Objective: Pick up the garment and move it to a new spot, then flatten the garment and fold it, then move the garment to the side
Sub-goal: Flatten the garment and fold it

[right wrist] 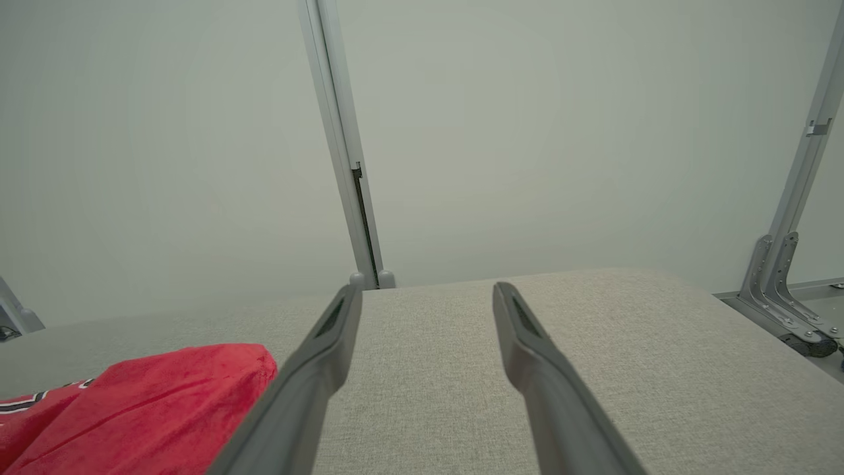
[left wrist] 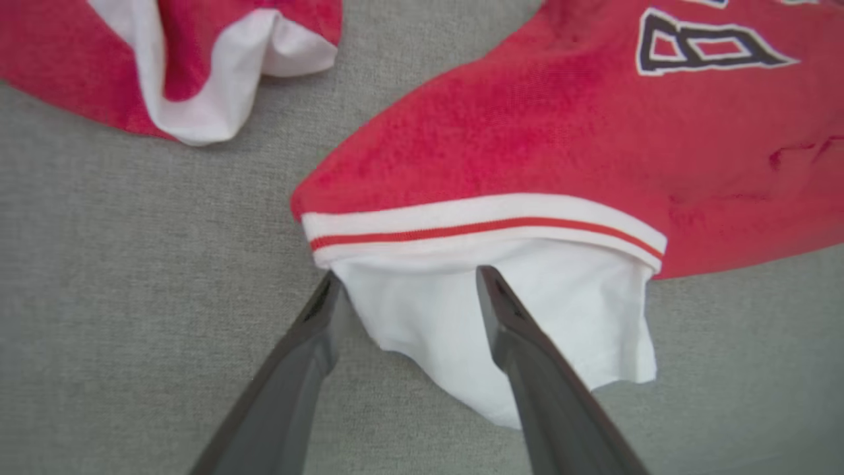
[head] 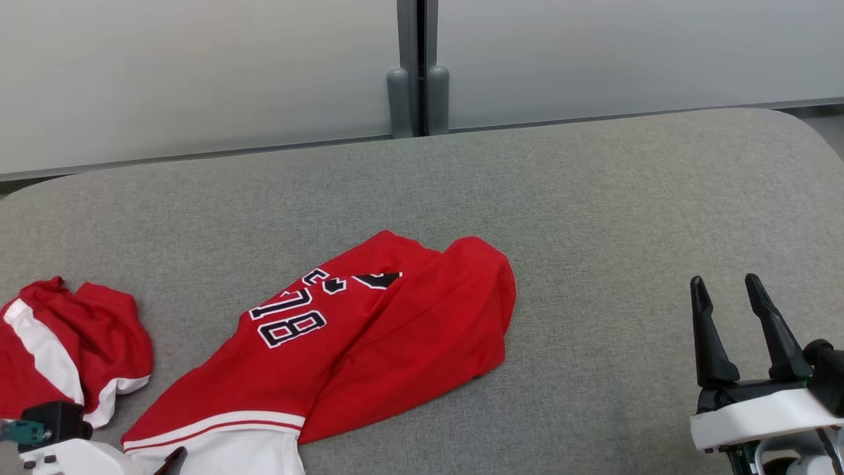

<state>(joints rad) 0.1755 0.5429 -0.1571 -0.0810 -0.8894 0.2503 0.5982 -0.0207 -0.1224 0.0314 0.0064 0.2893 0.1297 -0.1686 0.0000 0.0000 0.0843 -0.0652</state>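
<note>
– Red garment [head: 369,343], "78" in black-and-white lettering, lies rumpled on the grey cloth-covered table [head: 626,218], left of centre in the head view.
– Which end is nearest the robot?
– Hem end: a white band with a thin red stripe and white lining poking out below it, right at the bottom edge of the head view.
– Left side?
– The left gripper [left wrist: 409,280] is at that white lining, jaws spread wide. In its wrist view the fingers [left wrist: 527,356] straddle the lining: one tip sits at the lining's edge, the other lies over the white cloth. The cloth between them is slack on the table, not pinched. So wide, gripping nothing.
– Right side?
– The right gripper [head: 725,284] is low right in the head view, jaws wide, nothing between them. It is over bare table, well apart from the garment. Its own wrist view has a red fold of the garment at lower left.
– Anything else on the table?
– A second garment [head: 72,343], red and white, bunched at the left edge of the head view. It is near the first but apart, with grey table between them.
– Background?
– Pale frosted panels [head: 198,72] behind the table, with a grey post [head: 417,66] between them. The right wrist view adds a metal bracket [right wrist: 775,277] past the table's far right corner.
</note>
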